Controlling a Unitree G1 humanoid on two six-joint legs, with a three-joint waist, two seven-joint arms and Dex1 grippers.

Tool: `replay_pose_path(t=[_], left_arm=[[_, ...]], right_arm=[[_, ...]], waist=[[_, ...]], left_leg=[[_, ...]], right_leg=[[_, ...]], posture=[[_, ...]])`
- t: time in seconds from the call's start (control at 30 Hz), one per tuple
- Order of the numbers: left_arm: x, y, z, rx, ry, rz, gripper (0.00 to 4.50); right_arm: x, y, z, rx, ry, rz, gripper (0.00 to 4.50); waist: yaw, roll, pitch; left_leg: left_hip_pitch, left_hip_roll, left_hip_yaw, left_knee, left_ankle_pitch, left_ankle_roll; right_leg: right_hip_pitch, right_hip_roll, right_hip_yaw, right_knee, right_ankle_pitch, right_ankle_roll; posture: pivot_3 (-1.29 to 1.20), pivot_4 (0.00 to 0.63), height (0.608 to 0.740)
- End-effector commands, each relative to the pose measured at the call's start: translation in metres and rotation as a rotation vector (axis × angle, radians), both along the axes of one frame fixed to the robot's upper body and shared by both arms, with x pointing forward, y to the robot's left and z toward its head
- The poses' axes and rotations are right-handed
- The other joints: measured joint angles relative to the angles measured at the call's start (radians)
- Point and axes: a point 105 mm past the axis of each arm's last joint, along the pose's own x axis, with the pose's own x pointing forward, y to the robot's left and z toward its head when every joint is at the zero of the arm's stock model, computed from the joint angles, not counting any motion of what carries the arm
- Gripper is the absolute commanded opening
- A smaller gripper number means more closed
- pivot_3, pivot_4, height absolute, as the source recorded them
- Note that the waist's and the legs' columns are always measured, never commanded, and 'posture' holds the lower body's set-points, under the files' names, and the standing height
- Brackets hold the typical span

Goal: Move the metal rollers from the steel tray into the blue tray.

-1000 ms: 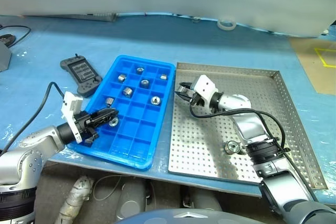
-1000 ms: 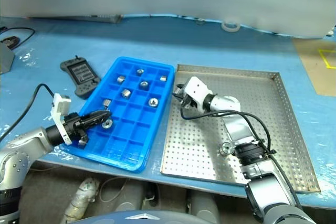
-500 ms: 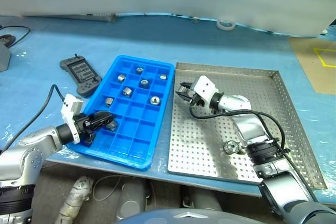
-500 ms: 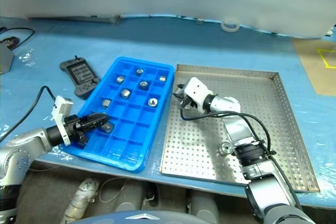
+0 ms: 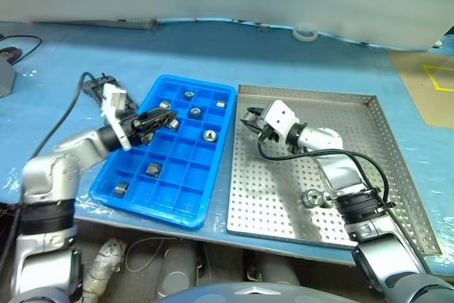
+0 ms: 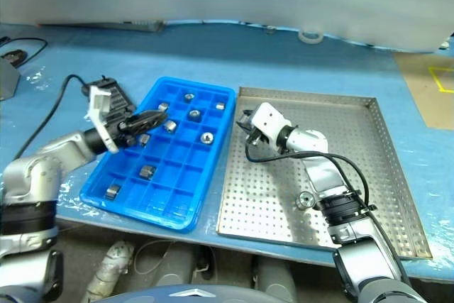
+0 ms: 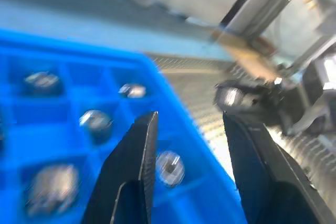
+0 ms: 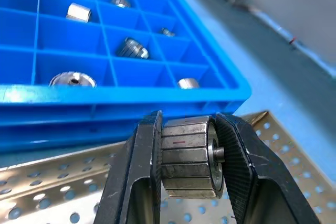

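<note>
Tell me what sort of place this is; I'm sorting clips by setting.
Probably a workshop or lab bench for parts sorting: a blue-covered worktable holds a perforated silvery steel tray, a bright blue compartmented plastic tray and a dark handheld controller.

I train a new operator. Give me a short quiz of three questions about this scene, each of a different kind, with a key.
1. True or false: the right gripper holds a roller.
2. How many rollers lie loose on the steel tray?
3. The left gripper hangs over: A) the blue tray, B) the steel tray, C) the remote.

Key:
1. True.
2. Two.
3. A, with open jaws, holding nothing.
</note>
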Motion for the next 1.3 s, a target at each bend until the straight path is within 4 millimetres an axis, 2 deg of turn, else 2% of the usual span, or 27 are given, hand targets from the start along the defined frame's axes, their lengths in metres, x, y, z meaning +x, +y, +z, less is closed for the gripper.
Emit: replay_pose_path(t=[0.03, 0.13, 0.2, 0.3, 0.43, 0.53, 0.67, 0.97, 1.23, 1.3], left_arm=[[0.009, -0.035, -0.002, -0.055, -0.002, -0.116, 2.05], [0.015, -0.070, -0.003, -0.100, 0.018, -0.226, 2.05], [0.019, -0.085, -0.002, -0.113, 0.016, -0.272, 2.05], [0.024, -0.104, 0.002, -0.137, 0.012, -0.329, 2.05], [0.025, -0.119, 0.008, -0.155, 0.002, -0.388, 2.05], [0.023, -0.126, 0.008, -0.153, -0.003, -0.431, 2.05], [0.018, -0.134, 0.000, -0.126, 0.011, -0.472, 2.05], [0.008, -0.142, -0.002, -0.101, -0.015, -0.540, 2.05], [0.008, -0.148, -0.008, -0.076, 0.010, -0.545, 2.05], [0.013, -0.148, -0.008, -0.091, 0.028, -0.519, 2.41]], right_arm=[[-0.007, 0.006, 0.028, 0.018, -0.115, 0.021, 1.23], [-0.014, 0.011, 0.037, -0.020, -0.179, 0.046, 1.23], [-0.017, 0.015, 0.043, -0.023, -0.197, 0.058, 1.23], [-0.018, 0.016, 0.049, -0.039, -0.218, 0.061, 1.23], [-0.020, 0.016, 0.052, -0.058, -0.237, 0.064, 1.23], [-0.020, 0.015, 0.053, -0.069, -0.242, 0.059, 1.23], [-0.021, 0.014, 0.053, -0.076, -0.247, 0.053, 1.23], [-0.021, 0.014, 0.054, -0.086, -0.254, 0.052, 1.23], [-0.020, 0.017, 0.055, -0.079, -0.256, 0.057, 1.23], [-0.020, 0.017, 0.055, -0.076, -0.253, 0.055, 1.23]], waist=[[-0.003, 0.000, 0.000], [-0.013, 0.000, 0.000], [-0.025, -0.001, 0.000], [-0.040, -0.001, 0.000], [-0.057, -0.001, 0.000], [-0.060, -0.001, 0.000], [-0.067, -0.001, 0.000], [-0.072, -0.001, 0.000], [-0.073, -0.001, 0.000], [-0.073, -0.001, 0.000]], left_leg=[[0.000, 0.000, 0.000, 0.000, 0.000, 0.000], [-0.001, 0.000, 0.000, 0.000, 0.000, 0.001], [-0.004, 0.000, 0.000, 0.000, 0.000, 0.002], [-0.004, 0.000, 0.000, 0.002, 0.000, 0.007], [-0.004, 0.000, 0.000, 0.003, -0.001, 0.008], [-0.004, 0.001, 0.000, 0.004, -0.001, 0.008], [-0.005, 0.001, 0.000, 0.004, -0.001, 0.008], [-0.008, 0.001, 0.000, 0.010, -0.004, 0.013], [-0.009, 0.001, 0.000, 0.010, -0.004, 0.013], [-0.009, 0.001, 0.000, 0.010, -0.004, 0.014]], right_leg=[[0.000, 0.000, 0.000, 0.000, 0.000, 0.000], [-0.001, 0.000, 0.000, 0.000, 0.000, 0.000], [-0.003, 0.000, 0.000, 0.000, 0.000, 0.000], [-0.003, 0.000, 0.000, 0.000, 0.000, 0.000], [-0.002, 0.000, 0.000, -0.001, 0.000, 0.000], [-0.002, 0.000, 0.000, 0.000, 0.000, 0.000], [-0.002, 0.000, -0.001, 0.000, 0.000, 0.000], [-0.002, -0.001, -0.001, 0.000, 0.000, 0.000], [-0.002, -0.001, -0.001, 0.000, 0.000, 0.000], [-0.002, -0.001, -0.001, 0.000, 0.000, 0.000]], posture=[[-0.08, 0.150, 0.740], [-0.11, 0.150, 0.740], [-0.13, 0.150, 0.740], [-0.15, 0.150, 0.740], [-0.18, 0.150, 0.740], [-0.20, 0.150, 0.740], [-0.21, 0.150, 0.740], [-0.21, 0.150, 0.740], [-0.21, 0.150, 0.740], [-0.21, 0.150, 0.740]])
